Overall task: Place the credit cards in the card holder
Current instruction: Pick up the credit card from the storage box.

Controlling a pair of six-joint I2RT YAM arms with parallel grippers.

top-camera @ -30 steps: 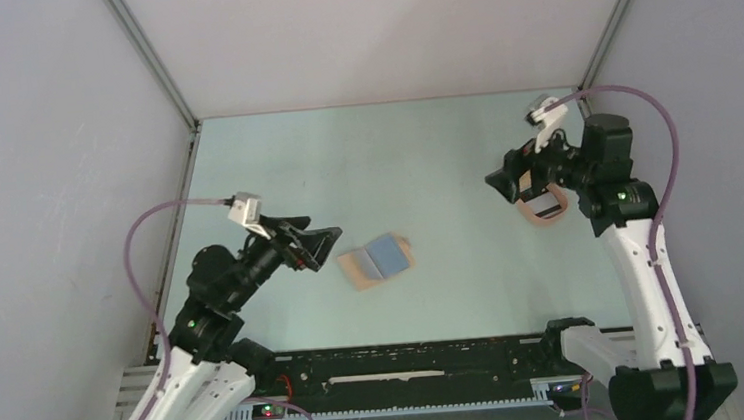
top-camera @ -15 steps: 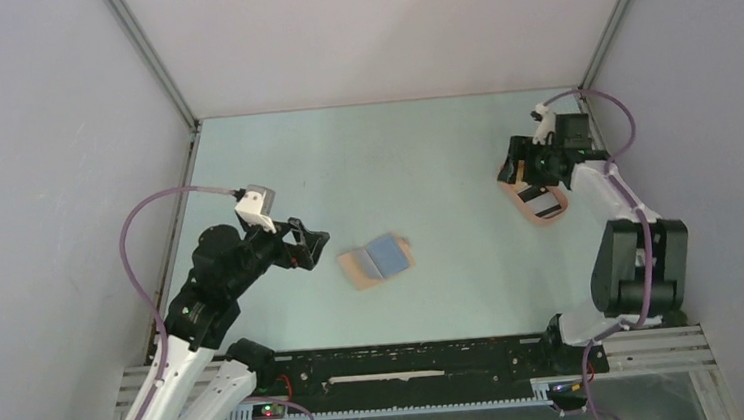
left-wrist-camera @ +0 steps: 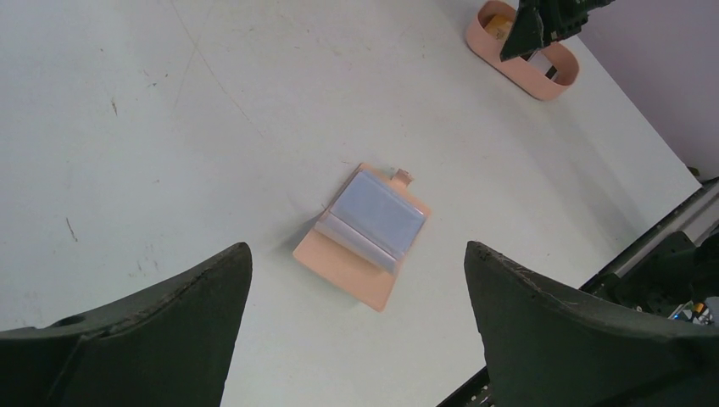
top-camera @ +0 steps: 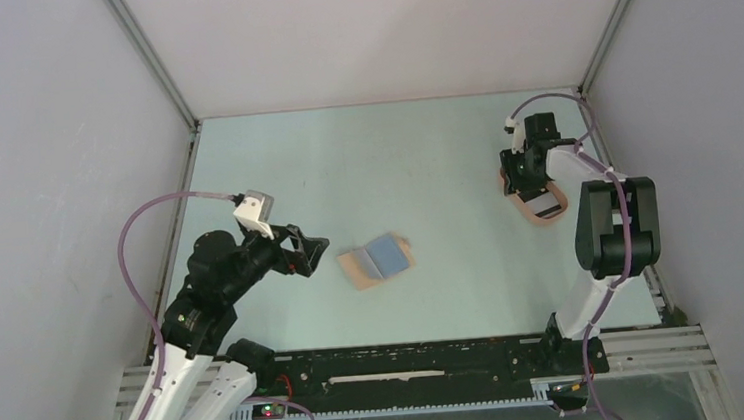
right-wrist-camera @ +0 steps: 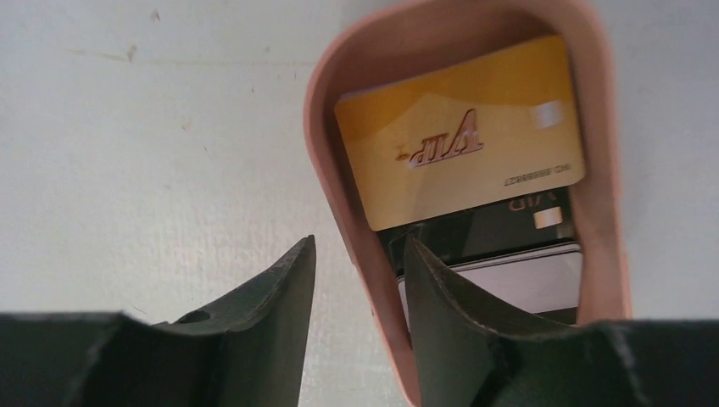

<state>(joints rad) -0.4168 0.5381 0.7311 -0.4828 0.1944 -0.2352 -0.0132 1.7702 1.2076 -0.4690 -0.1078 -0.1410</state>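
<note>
The card holder (top-camera: 360, 267) lies open and tan near the table's middle, with its own blue-grey card sleeves (top-camera: 387, 253) lying on it; both show in the left wrist view too, card holder (left-wrist-camera: 339, 263) and sleeves (left-wrist-camera: 379, 214). My left gripper (top-camera: 317, 248) hovers open just left of it, fingers wide and empty (left-wrist-camera: 356, 246). Credit cards lie in the peach tray (right-wrist-camera: 326, 153): a yellow one (right-wrist-camera: 462, 165) on top, a black one (right-wrist-camera: 509, 225) and a white one (right-wrist-camera: 521, 280) beneath. My right gripper (right-wrist-camera: 360, 239) is low over the tray, jaws half-closed astride its left wall, one finger inside, holding nothing.
The peach oval tray (top-camera: 548, 218) sits at the right side of the table near the enclosure wall, also seen far off in the left wrist view (left-wrist-camera: 543, 86). Grey walls close in on three sides. A black rail (top-camera: 410, 362) runs along the near edge.
The right arm has swung down and in onto the tray's far end, and its jaws have narrowed. The left arm has drawn back slightly, still open.
</note>
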